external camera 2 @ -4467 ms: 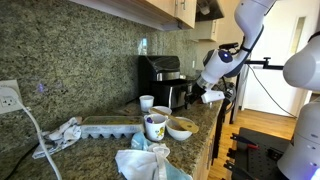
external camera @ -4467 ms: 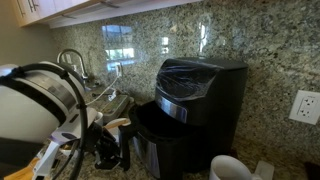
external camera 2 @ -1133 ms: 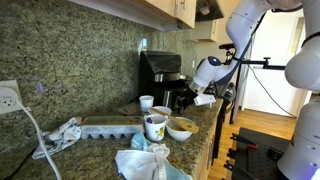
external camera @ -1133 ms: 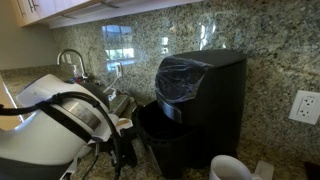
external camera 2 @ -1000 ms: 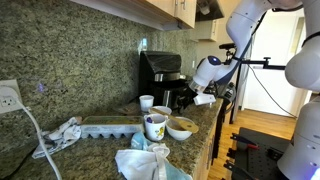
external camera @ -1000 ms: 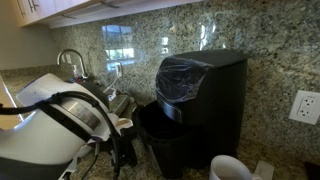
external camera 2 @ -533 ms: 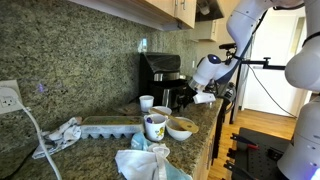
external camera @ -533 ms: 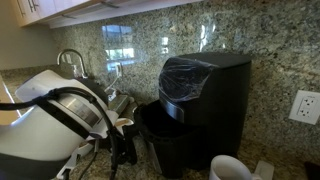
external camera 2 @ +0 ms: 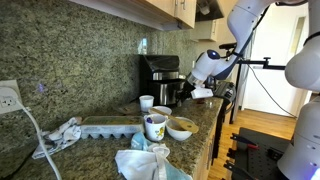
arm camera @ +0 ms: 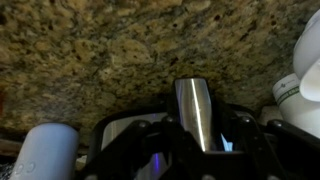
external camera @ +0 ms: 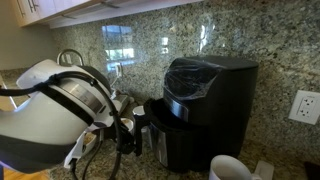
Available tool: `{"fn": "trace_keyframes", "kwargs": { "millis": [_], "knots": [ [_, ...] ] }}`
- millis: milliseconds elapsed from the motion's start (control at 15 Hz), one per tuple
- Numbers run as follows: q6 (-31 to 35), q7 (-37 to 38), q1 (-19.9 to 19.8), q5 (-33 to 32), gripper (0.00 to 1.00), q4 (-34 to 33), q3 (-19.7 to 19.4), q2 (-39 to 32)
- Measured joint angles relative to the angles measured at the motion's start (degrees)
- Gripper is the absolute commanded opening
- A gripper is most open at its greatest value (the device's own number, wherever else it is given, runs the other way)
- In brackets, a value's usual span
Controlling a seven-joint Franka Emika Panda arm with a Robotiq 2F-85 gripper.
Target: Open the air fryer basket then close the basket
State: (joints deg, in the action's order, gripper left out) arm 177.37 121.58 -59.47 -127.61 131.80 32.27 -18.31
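Black air fryer basket (external camera: 176, 136) sits pulled out of the air fryer (external camera: 215, 85), open in front of it. The claw (external camera: 133, 138) pinches its handle (arm camera: 195, 112). Push straight and slow so nothing slides.

There was 1 tall glossy black air fryer (external camera: 208, 100), with 1 black pull-out basket (external camera: 172, 138) at its 7 o'clock. In an exterior view, 2 white ceramic bowls (external camera 2: 181, 128) sat at 5 o'clock from the fryer, beside 2 cups: 1 small plain white cup (external camera 2: 147, 102) and 1 patterned white mug (external camera 2: 154, 127). There were also 1 long pale compartment tray (external camera 2: 110, 125), 2 crumpled cloths (external camera 2: 65, 132), 1 white wall outlet (external camera 2: 8, 96) at the frame's 9 o'clock, and 1 curved metal tap (external camera: 70, 58).
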Motion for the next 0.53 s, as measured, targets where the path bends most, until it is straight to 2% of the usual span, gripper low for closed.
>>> {"fn": "trace_keyframes", "kwargs": {
  "millis": [533],
  "knots": [
    [-0.06,0.02,0.00,0.13,0.16,-1.48,0.17,-0.26]
  ]
}}
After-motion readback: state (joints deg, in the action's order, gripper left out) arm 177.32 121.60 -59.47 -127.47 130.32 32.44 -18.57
